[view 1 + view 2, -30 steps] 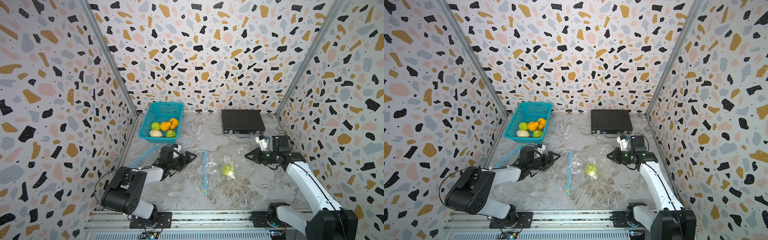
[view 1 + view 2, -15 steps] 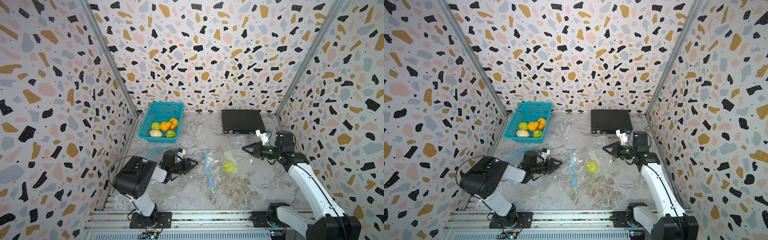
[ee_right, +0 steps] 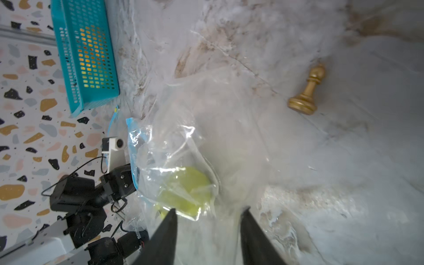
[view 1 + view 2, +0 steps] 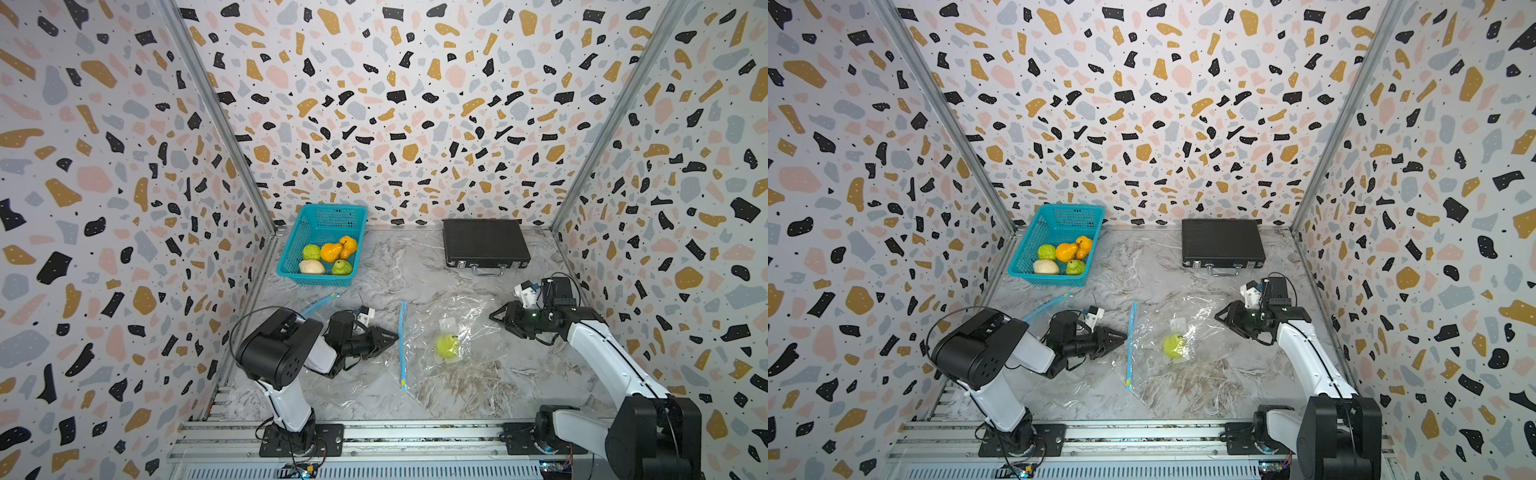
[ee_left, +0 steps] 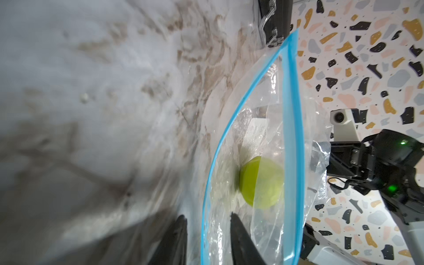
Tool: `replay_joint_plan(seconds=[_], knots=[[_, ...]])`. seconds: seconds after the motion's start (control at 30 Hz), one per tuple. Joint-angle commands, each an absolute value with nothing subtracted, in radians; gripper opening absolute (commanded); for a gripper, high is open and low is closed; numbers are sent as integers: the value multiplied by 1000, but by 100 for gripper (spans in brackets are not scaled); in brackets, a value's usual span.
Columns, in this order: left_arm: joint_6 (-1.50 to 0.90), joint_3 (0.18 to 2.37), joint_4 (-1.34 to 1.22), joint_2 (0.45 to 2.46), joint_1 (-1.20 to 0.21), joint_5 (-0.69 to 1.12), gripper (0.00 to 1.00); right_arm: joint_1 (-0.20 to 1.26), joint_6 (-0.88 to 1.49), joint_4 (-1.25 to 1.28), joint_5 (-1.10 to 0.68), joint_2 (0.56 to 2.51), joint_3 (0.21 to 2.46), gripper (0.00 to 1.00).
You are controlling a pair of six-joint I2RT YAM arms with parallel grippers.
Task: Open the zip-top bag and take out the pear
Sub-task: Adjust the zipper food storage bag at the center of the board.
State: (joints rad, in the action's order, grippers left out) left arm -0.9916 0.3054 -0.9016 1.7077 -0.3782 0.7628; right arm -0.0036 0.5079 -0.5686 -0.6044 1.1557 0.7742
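Observation:
The clear zip-top bag (image 4: 469, 320) lies flat mid-table, its blue zip strip (image 4: 402, 345) facing my left arm. The green pear (image 4: 447, 345) sits inside it. In the left wrist view the bag's mouth gapes, the two blue lips apart, with the pear (image 5: 261, 182) behind them. My left gripper (image 5: 207, 216) is open, narrowly: one finger is inside the mouth and the other is outside the lower lip (image 5: 206, 202). My right gripper (image 3: 210, 209) stands open over the bag's far end, well to the right of the pear (image 3: 185, 188), with only loose film under it.
A teal basket (image 4: 328, 212) with several fruits stands at the back left. A black case (image 4: 484, 243) lies at the back right. A second blue zip strip (image 4: 318, 302) lies beside the left arm. A gold chess bishop (image 3: 307, 91) lies on the marble.
My right gripper has opened and dropped back to the bag's far end. My left gripper has moved up to the zip and its jaws have narrowed round the lower lip. The zip strip lies straighter.

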Motion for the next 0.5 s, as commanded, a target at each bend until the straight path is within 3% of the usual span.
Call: replay_joint_plan(seconds=[0.0,0.1,0.23,0.4,0.47], knots=[[-884,315,-669,1581,-389,719,27,-22,467,-659,-461,1088,857,57],[-780,354,-424,1432,-411,665,27,-23,457,-725,-389,1057,933,59],[-698,420,-209,1355,-431,624,26,-22,478,-718,-508,1013,968,54],[-693,434,-215,1389,-433,621,25,32,469,-728,-581,1022,972,33],[-698,452,-205,1387,-441,613,25,56,478,-698,-573,1033,936,18]])
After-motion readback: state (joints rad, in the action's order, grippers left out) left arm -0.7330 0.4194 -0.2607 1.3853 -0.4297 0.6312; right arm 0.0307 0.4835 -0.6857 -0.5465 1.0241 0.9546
